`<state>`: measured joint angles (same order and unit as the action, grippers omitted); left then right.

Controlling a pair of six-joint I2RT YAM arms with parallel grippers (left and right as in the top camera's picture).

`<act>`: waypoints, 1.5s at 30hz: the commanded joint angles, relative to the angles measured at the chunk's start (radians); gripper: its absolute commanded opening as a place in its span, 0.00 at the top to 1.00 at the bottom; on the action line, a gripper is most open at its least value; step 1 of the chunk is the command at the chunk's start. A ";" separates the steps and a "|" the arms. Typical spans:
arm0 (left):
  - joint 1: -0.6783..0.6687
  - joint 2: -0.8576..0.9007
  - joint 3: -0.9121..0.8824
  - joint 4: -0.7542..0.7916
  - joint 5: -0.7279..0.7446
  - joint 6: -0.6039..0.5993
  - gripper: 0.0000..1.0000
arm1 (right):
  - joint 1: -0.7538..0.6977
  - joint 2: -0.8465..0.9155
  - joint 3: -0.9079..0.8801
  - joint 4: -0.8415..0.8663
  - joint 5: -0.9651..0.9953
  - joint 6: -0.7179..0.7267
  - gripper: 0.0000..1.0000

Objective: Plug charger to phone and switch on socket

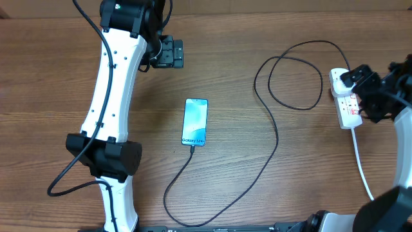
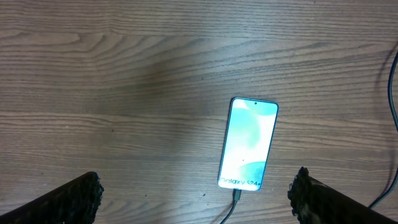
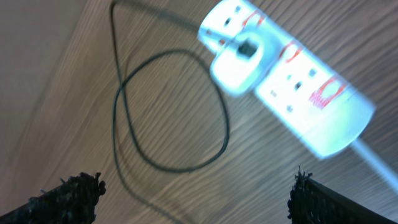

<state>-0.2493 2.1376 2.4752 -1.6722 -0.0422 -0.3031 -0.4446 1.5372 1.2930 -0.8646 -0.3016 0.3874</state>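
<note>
Left arm sits far left of the tabletop. The left fingers are spread wide w/ nothing between them, hanging above and just beyond the phone's far end, to its left.

The phone lies flat, centre-left, long axis running top-to-bottom in the overhead. Its screen is lit pale blue-teal and the "Galaxy S24" line sits at the near end. The connector tip meets the phone's lower edge and looks seated, though it's too small to be sure.

The charger is a thin black cable. It drops from the phone, curls round near the front edge, climbs to the right, makes one loose loop, then runs to the socket.

The socket is a white strip w/ red switch marks at the far right. Its long axis is roughly top-to-bottom in the overhead, diagonal in the right wrist view. Its white cord trails off toward the front. A plug sits in an outlet at the far end; it looks white in that blurred view.

The right fingers are also wide apart and hold nothing. The strip lies ahead of them, near but not touching.

Judgement: the phone end looks done, so the switch is what's left. The right arm is much nearer; the left is well apart across the tabletop. The move means bringing a fingertip down on the red rocker next to the plug. Blur hides which rocker that is, and whether it's already on.
</note>
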 commanded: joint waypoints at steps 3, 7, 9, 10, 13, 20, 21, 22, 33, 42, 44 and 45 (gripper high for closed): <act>-0.006 -0.013 0.016 0.002 -0.010 0.019 0.00 | -0.057 0.157 0.141 -0.013 -0.005 -0.083 0.00; -0.006 -0.013 0.016 0.002 -0.010 0.019 0.00 | -0.073 0.268 0.208 0.003 -0.003 -0.117 0.00; -0.006 -0.013 0.016 0.002 -0.010 0.019 0.00 | -0.073 0.304 0.210 0.034 -0.003 -0.156 0.00; -0.006 -0.013 0.016 0.002 -0.010 0.019 0.00 | -0.073 0.318 0.210 0.047 0.004 -0.164 0.00; -0.006 -0.013 0.016 0.002 -0.010 0.019 0.00 | -0.073 0.347 0.210 0.082 0.019 -0.171 0.00; -0.006 -0.013 0.016 0.002 -0.010 0.019 0.00 | -0.072 0.421 0.204 0.216 0.003 -0.188 0.00; -0.006 -0.013 0.016 0.002 -0.010 0.019 0.00 | -0.072 0.433 0.204 0.231 -0.008 -0.188 0.00; -0.006 -0.013 0.016 0.002 -0.010 0.019 0.00 | -0.072 0.444 0.204 0.240 -0.023 -0.189 0.00; -0.006 -0.013 0.016 0.002 -0.010 0.019 0.00 | -0.060 0.508 0.203 0.201 -0.084 -0.232 0.00; -0.006 -0.013 0.016 0.002 -0.010 0.019 0.00 | -0.056 0.543 0.200 0.186 -0.095 -0.232 0.00; -0.006 -0.013 0.016 0.002 -0.010 0.019 0.00 | -0.054 0.549 0.200 0.178 -0.109 -0.232 0.00; -0.006 -0.013 0.016 0.002 -0.010 0.019 0.00 | -0.053 0.549 0.200 0.175 -0.118 -0.232 0.00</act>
<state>-0.2493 2.1376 2.4752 -1.6722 -0.0422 -0.3031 -0.5140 2.0506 1.4849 -0.6739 -0.4046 0.1787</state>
